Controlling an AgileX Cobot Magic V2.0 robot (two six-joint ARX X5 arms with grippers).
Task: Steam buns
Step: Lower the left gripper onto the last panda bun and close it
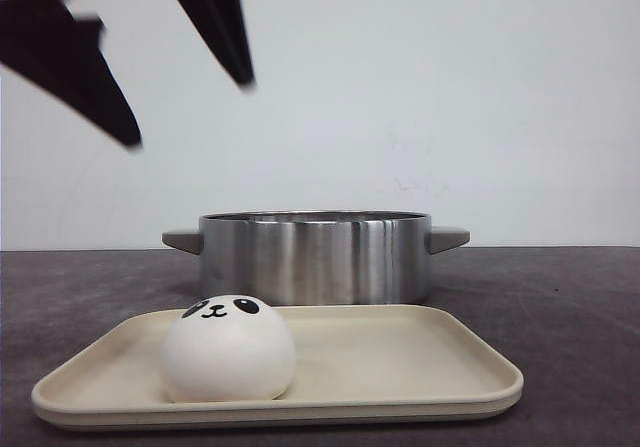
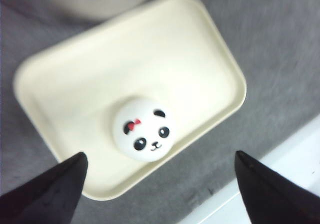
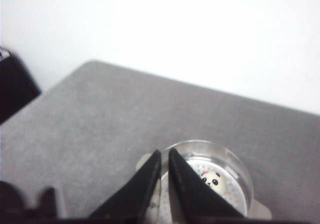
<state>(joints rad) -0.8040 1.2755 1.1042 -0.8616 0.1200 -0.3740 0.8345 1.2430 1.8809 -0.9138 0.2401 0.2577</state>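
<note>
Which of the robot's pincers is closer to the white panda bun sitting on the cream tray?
Left. The left pincer hangs open above the white panda bun on the cream tray; the right pincer, nearly closed, is up over the steel pot.

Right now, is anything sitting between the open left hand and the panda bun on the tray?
Nothing visible. The left hand hangs open above the white panda-faced bun, alone on the cream plastic tray, with clear air between them.
</note>
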